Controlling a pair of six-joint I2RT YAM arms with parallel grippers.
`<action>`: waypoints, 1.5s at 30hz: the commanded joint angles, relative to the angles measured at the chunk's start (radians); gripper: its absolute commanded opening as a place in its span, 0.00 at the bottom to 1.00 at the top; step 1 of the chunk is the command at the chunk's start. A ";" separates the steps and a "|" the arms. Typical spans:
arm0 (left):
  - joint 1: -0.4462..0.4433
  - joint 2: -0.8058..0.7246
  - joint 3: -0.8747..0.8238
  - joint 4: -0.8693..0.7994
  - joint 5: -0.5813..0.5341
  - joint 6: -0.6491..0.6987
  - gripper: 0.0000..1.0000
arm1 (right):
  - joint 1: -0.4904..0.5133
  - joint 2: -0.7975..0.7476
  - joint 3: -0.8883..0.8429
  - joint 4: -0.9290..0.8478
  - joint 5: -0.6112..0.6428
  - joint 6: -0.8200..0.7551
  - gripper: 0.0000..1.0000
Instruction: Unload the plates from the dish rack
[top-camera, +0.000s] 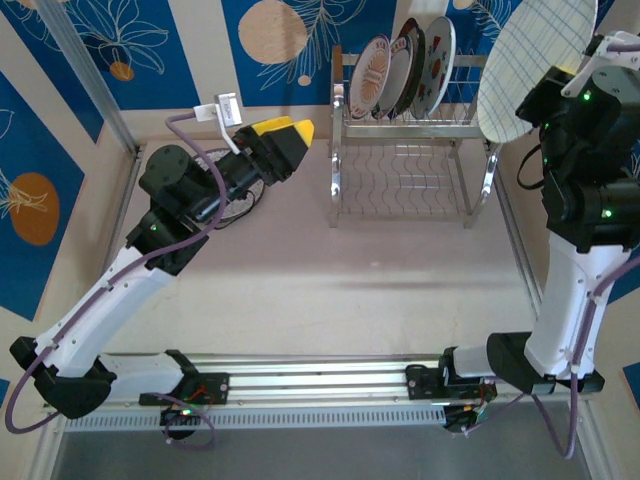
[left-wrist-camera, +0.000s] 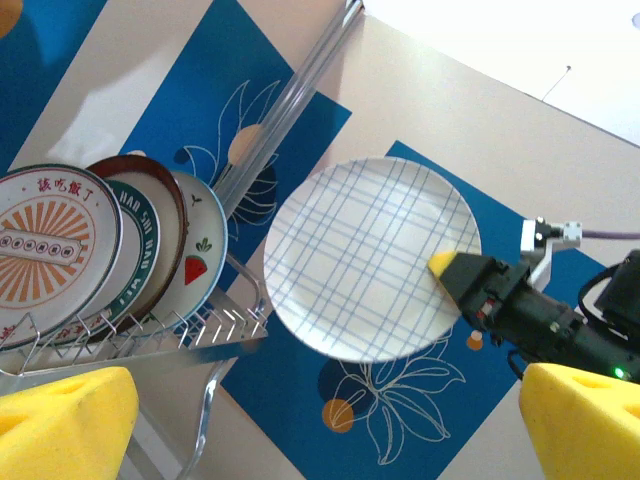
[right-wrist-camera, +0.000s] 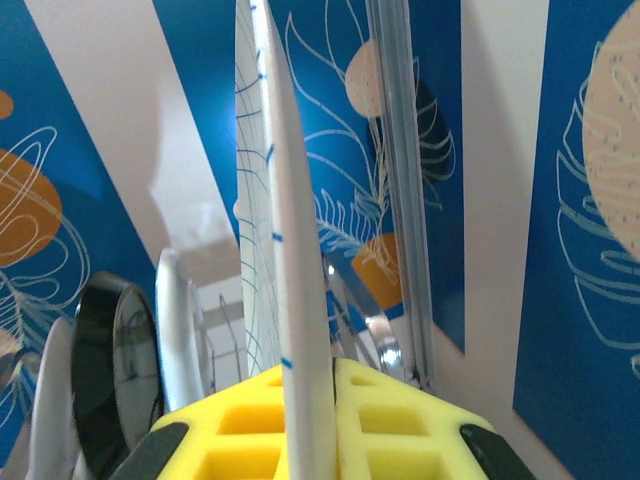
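In the top external view we are clenching our right tool (top-camera: 563, 75) on the plaid plate (top-camera: 535, 70) at upper right, beside the dish rack (top-camera: 410, 180), while our left tool (top-camera: 288, 145) is hanging released.

Chrome wire dish rack (top-camera: 405, 175), two-tier, upright at the far side of the counter (top-camera: 350, 290). Its upper slots hold four plates on edge: red sunburst plate (left-wrist-camera: 55, 250), green-lettered plate, dark-rimmed plate (left-wrist-camera: 150, 235) and strawberry plate (left-wrist-camera: 200, 265). The plaid-grid plate (top-camera: 535, 65) is raised near the rack's right end, its rim pinched in the right hand (right-wrist-camera: 310, 400).
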 joint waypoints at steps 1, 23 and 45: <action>-0.014 -0.029 -0.016 0.066 -0.023 -0.013 0.98 | 0.005 -0.070 -0.033 -0.011 -0.060 0.102 0.00; -0.013 0.024 -0.120 -0.183 0.173 -0.315 0.98 | 0.006 -0.295 -0.310 -0.167 -0.373 0.515 0.00; -0.069 0.313 -0.176 0.247 0.345 -0.639 0.84 | 0.005 -0.397 -0.614 0.000 -0.673 0.720 0.00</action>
